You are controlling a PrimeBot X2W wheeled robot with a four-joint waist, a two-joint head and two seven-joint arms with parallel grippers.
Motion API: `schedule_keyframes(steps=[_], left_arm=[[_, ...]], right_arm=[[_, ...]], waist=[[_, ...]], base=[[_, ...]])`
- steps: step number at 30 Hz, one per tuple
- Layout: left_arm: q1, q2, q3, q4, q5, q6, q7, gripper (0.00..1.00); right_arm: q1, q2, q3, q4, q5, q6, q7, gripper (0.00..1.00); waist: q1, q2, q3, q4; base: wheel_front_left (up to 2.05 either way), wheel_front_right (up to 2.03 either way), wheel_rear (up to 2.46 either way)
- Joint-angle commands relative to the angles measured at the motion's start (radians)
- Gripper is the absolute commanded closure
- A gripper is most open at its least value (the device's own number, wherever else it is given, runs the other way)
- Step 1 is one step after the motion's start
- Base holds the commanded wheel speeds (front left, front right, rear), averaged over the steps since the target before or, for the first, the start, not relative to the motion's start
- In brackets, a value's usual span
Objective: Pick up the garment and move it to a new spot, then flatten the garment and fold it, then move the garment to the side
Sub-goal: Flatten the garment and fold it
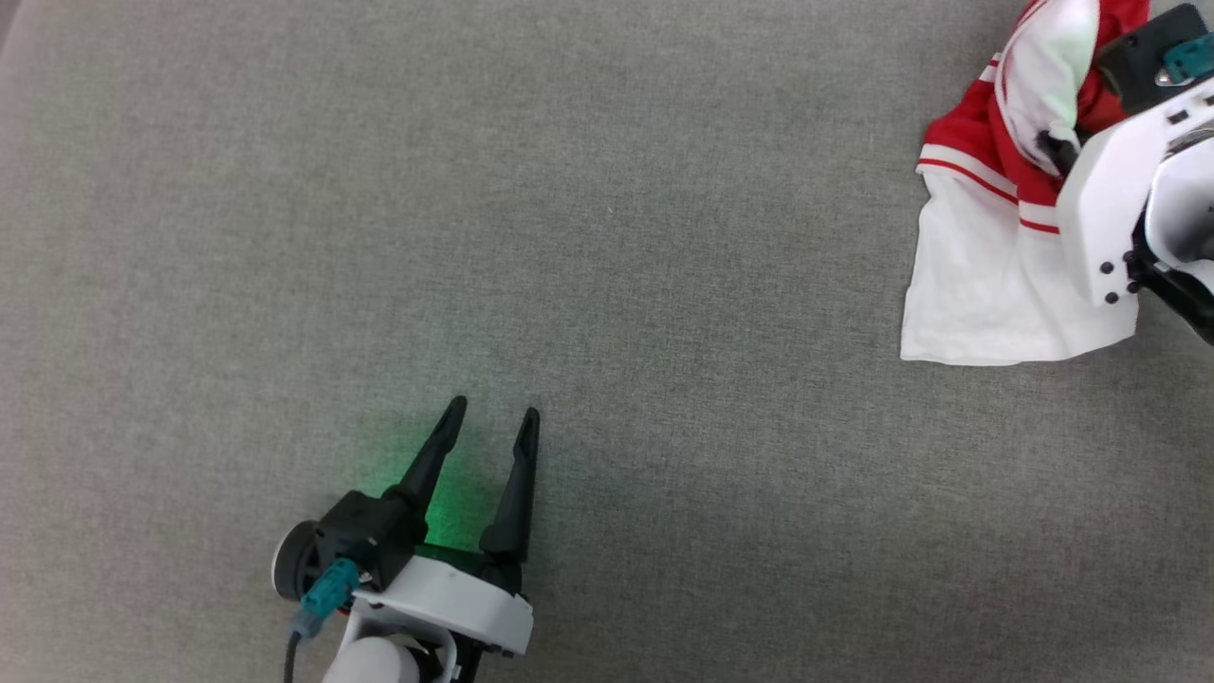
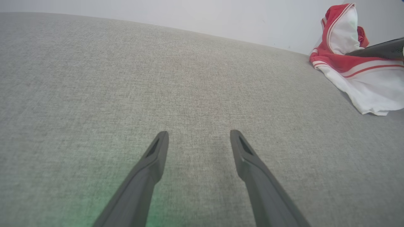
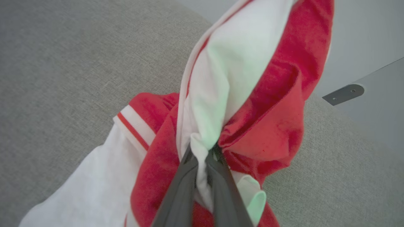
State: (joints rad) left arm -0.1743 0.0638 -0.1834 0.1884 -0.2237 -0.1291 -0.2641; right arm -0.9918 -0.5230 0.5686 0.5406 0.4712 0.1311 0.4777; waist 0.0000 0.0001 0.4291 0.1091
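The garment (image 1: 996, 266) is a red T-shirt with white sleeves and red-and-white stripe bands, bunched at the far right of the grey fabric surface. One white sleeve lies spread flat; a peak of cloth stands up above it. My right gripper (image 3: 203, 151) is shut on a fold of the garment (image 3: 240, 78), with white cloth pinched between its dark fingers. In the head view the right gripper (image 1: 1057, 147) comes in from the right edge. My left gripper (image 1: 495, 410) hovers open at the lower left, far from the garment (image 2: 356, 69), nothing between its fingers (image 2: 157, 151).
The grey fabric surface (image 1: 607, 237) spreads wide between the two grippers. A pale wall (image 2: 221, 19) runs behind its far edge. A small grey metal bracket (image 3: 344, 94) sits on the wall past the surface's edge.
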Motion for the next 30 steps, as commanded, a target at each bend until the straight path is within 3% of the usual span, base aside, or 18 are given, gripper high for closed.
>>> schedule_keyframes(steps=[1,2,4,5,6,17,30], left_arm=[[0.000,-0.001,0.001,0.001,-0.008,-0.002,0.000,0.00],[0.000,-0.002,0.002,0.001,-0.007,-0.002,0.000,0.00],[0.006,-0.003,0.009,0.000,-0.009,-0.002,0.000,0.00],[0.010,-0.004,0.013,0.000,-0.009,-0.002,0.000,0.00],[0.013,-0.005,0.016,0.001,-0.008,-0.002,0.000,0.00],[0.018,-0.002,0.028,-0.003,-0.004,-0.002,0.000,0.00],[0.029,0.008,0.022,-0.008,-0.008,-0.002,0.000,0.00]], right_arm=[[0.006,-0.004,0.000,0.006,0.001,-0.001,-0.007,0.89],[0.001,-0.006,-0.004,0.011,0.004,-0.001,-0.017,0.75],[0.001,-0.006,-0.004,0.015,0.021,-0.001,-0.028,0.63],[0.001,-0.004,-0.009,0.013,0.032,-0.001,-0.033,0.44],[0.002,-0.002,-0.014,0.010,0.045,-0.001,-0.039,0.02],[0.030,-0.043,-0.050,-0.083,0.070,-0.001,-0.023,0.00],[0.110,-0.118,-0.241,-0.143,0.057,-0.001,0.059,0.00]], waist=[[0.0000,-0.0001,-0.001,0.001],[0.0000,-0.0001,-0.003,0.001],[0.0000,-0.0001,-0.007,-0.004],[0.0000,-0.0001,-0.010,-0.008],[0.0000,-0.0001,-0.013,-0.013],[0.0000,-0.0001,-0.037,-0.070],[0.0000,-0.0001,-0.030,-0.088]], base=[[0.00,0.00,0.00],[0.00,0.00,0.00],[0.00,0.00,0.00],[0.00,0.00,0.00],[0.00,0.00,0.00],[0.00,0.00,0.00],[0.00,0.00,0.00]])
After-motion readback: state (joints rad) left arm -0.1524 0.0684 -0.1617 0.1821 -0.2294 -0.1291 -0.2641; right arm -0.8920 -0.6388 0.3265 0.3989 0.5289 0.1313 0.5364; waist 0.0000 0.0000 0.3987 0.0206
